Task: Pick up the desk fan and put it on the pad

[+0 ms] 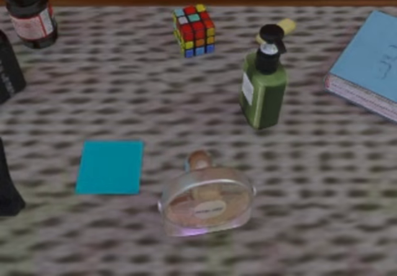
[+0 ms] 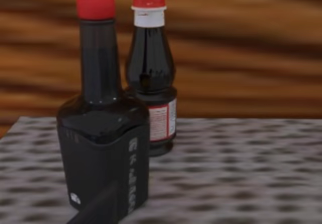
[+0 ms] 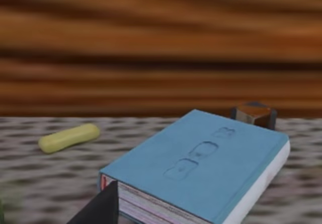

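Near the front middle of the desk (image 1: 322, 183) lies the desk fan (image 1: 206, 203), w/ the pad (image 1: 110, 167) just to its left, not touching. Green pump bottle (image 1: 263, 90) stands behind the fan. Left arm (image 1: 7, 183) is parked at the left edge; right arm isn't seen from above. Can't tell if either end effector is open or closed.

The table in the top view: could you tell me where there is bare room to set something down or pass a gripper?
Bare cloth lies along the near edge right of the desk fan, below the book. Another patch sits between the pad and the colour cube. The far side is crowded: dark bottles at left, green pump bottle and yellow bar at right.
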You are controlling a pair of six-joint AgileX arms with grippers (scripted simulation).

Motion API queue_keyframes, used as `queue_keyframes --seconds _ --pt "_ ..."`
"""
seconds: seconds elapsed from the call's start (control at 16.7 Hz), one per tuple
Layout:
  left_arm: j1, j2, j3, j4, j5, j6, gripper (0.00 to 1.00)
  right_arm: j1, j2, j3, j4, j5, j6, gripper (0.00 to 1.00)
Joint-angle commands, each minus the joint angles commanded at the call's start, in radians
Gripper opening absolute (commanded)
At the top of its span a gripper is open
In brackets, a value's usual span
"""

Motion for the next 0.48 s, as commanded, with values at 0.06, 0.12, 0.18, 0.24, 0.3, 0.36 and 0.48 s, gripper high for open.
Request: queue_keyframes --seconds 0.06,0.12,0.18,0.24,0.3,0.36,0.48 --pt "0.0 0.0 0.0 0.0 0.0 0.0 1.0 0.0 0.0 0.0 0.0 0.0 0.0 1.0" --pt "0.0 0.0 0.0 0.0 0.0 0.0 1.0 0.0 0.0 0.0 0.0 0.0 0.0 1.0" --pt "-0.006 0.01 0.009 -0.01 0.0 0.004 1.0 0.0 0.0 0.0 0.0 0.0 0.0 1.0" --pt "-0.018 0.031 0.029 -0.03 0.001 0.013 1.0 0.0 0.0 0.0 0.0 0.0 0.0 1.0" --pt "-0.036 0.062 0.059 -0.061 0.001 0.026 1.0 0.0 0.0 0.0 0.0 0.0 0.0 1.0" --pt "-0.059 0.104 0.099 -0.101 0.0 0.042 1.0 0.0 0.0 0.0 0.0 0.0 0.0 1.0" --pt "-0.116 0.22 0.207 -0.205 -0.001 0.082 1.0 0.0 0.0 0.0 0.0 0.0 0.0 1.0"
